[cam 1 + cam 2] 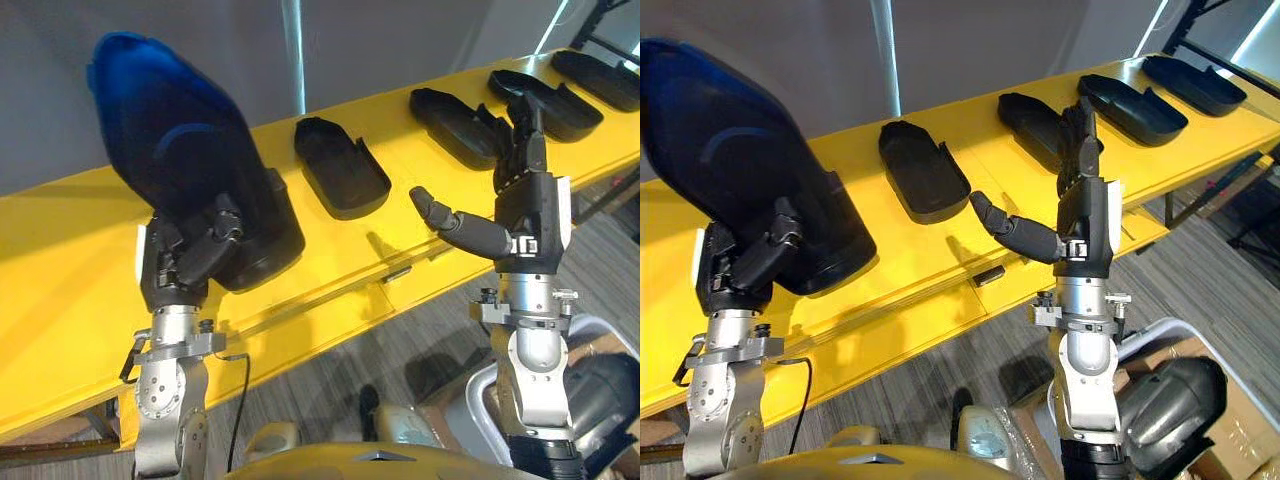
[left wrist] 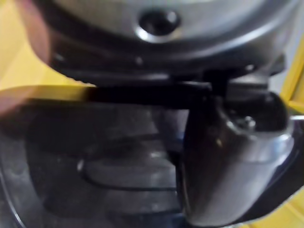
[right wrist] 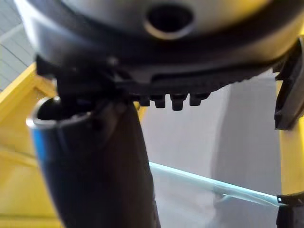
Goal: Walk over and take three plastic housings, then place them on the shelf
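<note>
My left hand (image 1: 190, 255) is shut on a large black plastic housing (image 1: 180, 150) and holds it tilted above the left part of the yellow table (image 1: 60, 270). In the left wrist view the thumb (image 2: 228, 156) presses against the housing (image 2: 95, 156). My right hand (image 1: 525, 190) is open in front of the table, fingers straight up and thumb out to the side, holding nothing. Several more black housings lie in a row on the table: one in the middle (image 1: 340, 165), another beside it (image 1: 455, 125), and two further right (image 1: 545, 100), (image 1: 600, 75).
The yellow table runs slantwise across the view with a grey wall (image 1: 350, 50) behind it. Grey wood-plank floor (image 1: 400, 350) lies before its front edge. A cardboard box (image 1: 1230, 410) with a dark rounded object stands at the lower right.
</note>
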